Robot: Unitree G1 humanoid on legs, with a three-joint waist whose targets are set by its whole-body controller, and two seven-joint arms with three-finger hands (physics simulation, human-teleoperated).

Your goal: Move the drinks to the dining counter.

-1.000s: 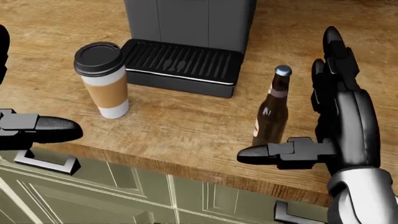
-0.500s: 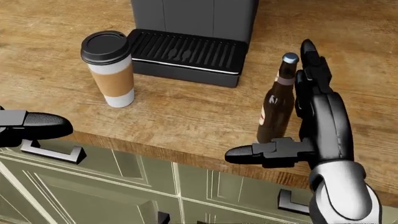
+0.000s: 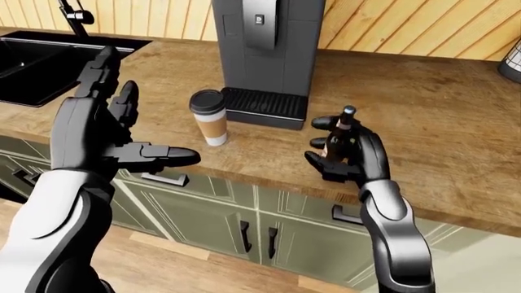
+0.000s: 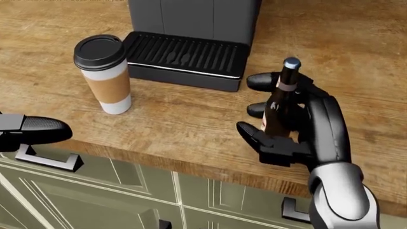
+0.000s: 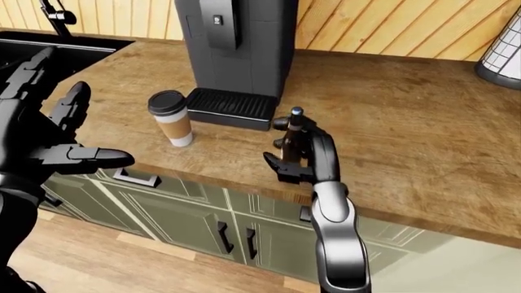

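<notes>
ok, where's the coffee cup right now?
In the head view the coffee cup stands upright at upper left on the wooden counter, just left of the coffee machine's drip tray, well left of the bottle.

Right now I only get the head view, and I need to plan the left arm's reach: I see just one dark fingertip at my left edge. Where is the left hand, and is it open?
Observer: The left hand is up at the left-eye view's left, fingers spread open, holding nothing, apart from the coffee cup.
Operator: Anything left of the cup to avoid?
Observer: A black sink is set into the counter at that view's upper left, with a faucet above it.
Operator: And right of the bottle?
Observer: Past the bottle in the right hand, bare wood runs to a white wire-like object at the right-eye view's right edge.
</notes>
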